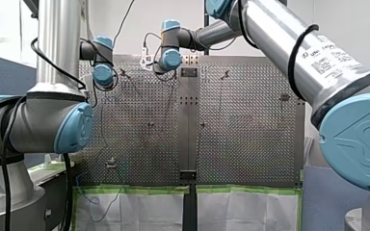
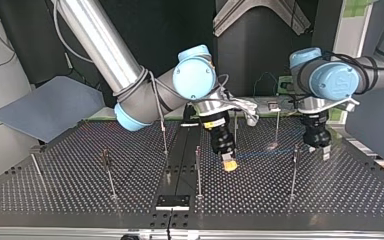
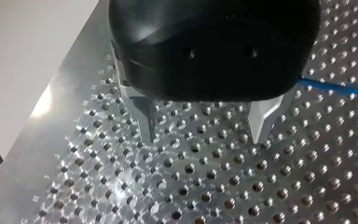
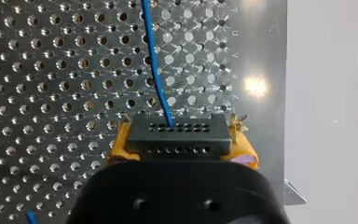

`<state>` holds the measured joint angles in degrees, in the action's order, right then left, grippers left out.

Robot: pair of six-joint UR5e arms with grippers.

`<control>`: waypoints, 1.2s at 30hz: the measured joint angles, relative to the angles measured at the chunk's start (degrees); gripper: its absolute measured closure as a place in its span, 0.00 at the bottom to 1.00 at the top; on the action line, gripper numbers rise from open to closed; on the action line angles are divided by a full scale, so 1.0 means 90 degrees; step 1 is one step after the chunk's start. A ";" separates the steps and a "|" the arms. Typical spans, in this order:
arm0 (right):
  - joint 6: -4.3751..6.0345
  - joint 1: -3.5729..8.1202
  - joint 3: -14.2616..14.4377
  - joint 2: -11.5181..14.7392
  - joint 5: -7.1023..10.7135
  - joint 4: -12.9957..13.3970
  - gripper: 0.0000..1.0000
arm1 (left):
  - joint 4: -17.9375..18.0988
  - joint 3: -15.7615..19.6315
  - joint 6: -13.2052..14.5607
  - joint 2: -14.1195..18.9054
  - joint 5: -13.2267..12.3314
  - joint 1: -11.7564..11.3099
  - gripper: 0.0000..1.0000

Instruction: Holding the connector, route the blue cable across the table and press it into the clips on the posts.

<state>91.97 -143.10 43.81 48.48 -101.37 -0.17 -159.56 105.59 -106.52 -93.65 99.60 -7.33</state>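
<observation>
My right gripper [image 4: 181,145] has yellow pads and is shut on a black multi-hole connector [image 4: 177,132]. From the connector a blue cable [image 4: 154,60] runs ahead over the perforated table. In the top view this gripper [image 2: 229,164] hangs just above the plate near its middle, with the cable [image 2: 267,155] trailing toward my left gripper [image 2: 319,148]. In the left wrist view, my left gripper [image 3: 205,135] stands open with nothing between its metal fingers [image 3: 262,122]. The blue cable [image 3: 338,87] runs beside it above the plate. Thin posts [image 2: 294,172] with clips stand around both grippers.
More posts [image 2: 198,171] [image 2: 110,175] [image 2: 164,136] rise from the perforated table [image 2: 70,185]. A black block [image 2: 172,202] sits at the plate's near edge in the top view. In the front view a dark seam [image 1: 188,125] splits the table down the middle.
</observation>
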 joint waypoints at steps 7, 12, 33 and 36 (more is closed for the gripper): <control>0.0001 0.0003 -0.0002 0.0000 -0.0086 -0.0044 1.00 | -0.0470 0.0316 -0.0101 0.0433 -0.0101 0.0056 0.00; 0.0004 0.0012 -0.0004 0.0000 -0.0115 -0.0049 1.00 | -0.0771 0.0502 -0.0144 0.0735 -0.0293 0.0103 0.00; 0.0005 0.0050 -0.0005 0.0000 -0.0164 -0.0078 1.00 | -0.0866 0.0647 0.0278 0.1658 -0.1189 0.0403 0.00; 0.0000 0.0060 -0.0006 0.0000 -0.0164 -0.0078 1.00 | -0.0745 0.0644 0.0342 0.1549 -0.1332 0.0473 0.00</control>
<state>91.98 -142.56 43.76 48.49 -102.84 -0.87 -166.26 111.39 -103.44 -79.72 87.61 -3.07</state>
